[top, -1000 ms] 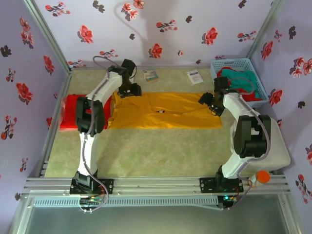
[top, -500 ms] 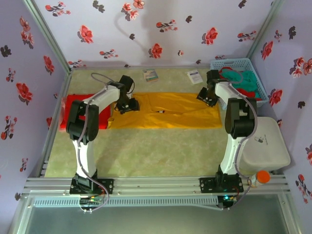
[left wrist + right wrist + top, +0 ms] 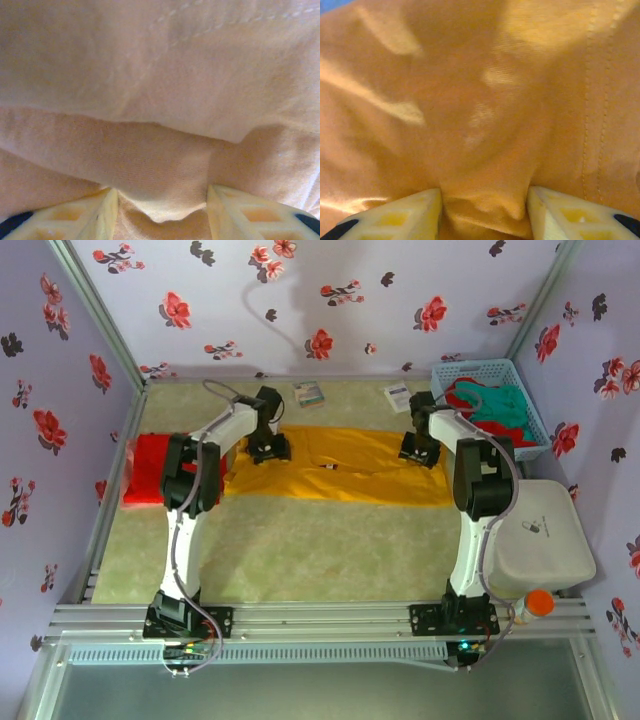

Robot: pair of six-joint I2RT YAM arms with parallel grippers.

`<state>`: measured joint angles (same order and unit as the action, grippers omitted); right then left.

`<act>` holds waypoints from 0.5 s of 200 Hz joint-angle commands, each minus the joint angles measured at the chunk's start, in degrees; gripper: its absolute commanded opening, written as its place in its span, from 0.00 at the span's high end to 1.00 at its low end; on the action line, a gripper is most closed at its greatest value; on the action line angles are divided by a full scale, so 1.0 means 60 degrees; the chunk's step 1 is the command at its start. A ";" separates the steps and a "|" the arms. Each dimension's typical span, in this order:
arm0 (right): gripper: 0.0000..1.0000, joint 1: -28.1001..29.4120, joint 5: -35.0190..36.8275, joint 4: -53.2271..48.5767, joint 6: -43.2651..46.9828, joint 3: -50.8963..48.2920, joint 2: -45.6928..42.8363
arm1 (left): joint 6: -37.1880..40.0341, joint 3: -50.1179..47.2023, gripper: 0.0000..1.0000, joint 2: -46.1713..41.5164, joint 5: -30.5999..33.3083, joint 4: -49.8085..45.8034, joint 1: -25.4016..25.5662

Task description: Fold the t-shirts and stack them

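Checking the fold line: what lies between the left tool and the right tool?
In the top view, the mustard-yellow cloth t-shirt spans from the left tool to the right tool, its small dark print between them.

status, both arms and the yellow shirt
Left tool half open, closing on yellow shirt, left end. Right tool half open at right end. Red shirt at left.

Lavender walls (image 3: 400, 270) printed with red and dark flowers are closing in the table on three sides, with silvery metal posts (image 3: 100, 312) slanting up at the back corners. A pale beige mat (image 3: 320, 550) is covering the tabletop, and aluminium rails (image 3: 320, 618) are running across its near edge. Soft, even light is falling over everything.
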<state>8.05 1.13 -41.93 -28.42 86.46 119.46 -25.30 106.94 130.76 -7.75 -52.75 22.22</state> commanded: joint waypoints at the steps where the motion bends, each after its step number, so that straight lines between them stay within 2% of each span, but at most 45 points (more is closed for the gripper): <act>1: 0.52 0.0331 -0.0396 -0.0829 0.0225 -0.0772 -0.0330 | 0.0561 0.0958 0.52 0.0710 -0.0019 -0.0945 -0.0028; 42: 0.51 0.1146 -0.1487 -0.0986 0.0083 -0.1939 -0.1155 | 0.0496 0.1554 0.52 0.1101 -0.0263 -0.1050 0.0309; 72: 0.51 0.2436 -0.2018 -0.0849 -0.0409 -0.3155 -0.2173 | 0.0732 0.2173 0.53 0.1413 -0.0392 -0.1385 0.0851; 100: 0.51 0.3750 -0.2552 -0.0104 -0.1549 -0.4407 -0.3159 | 0.0984 0.2876 0.53 0.1813 -0.0584 -0.1753 0.1329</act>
<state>25.26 -8.71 -43.38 -31.38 65.36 104.18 -22.04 120.64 138.58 -8.25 -59.46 27.20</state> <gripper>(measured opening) 0.493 0.470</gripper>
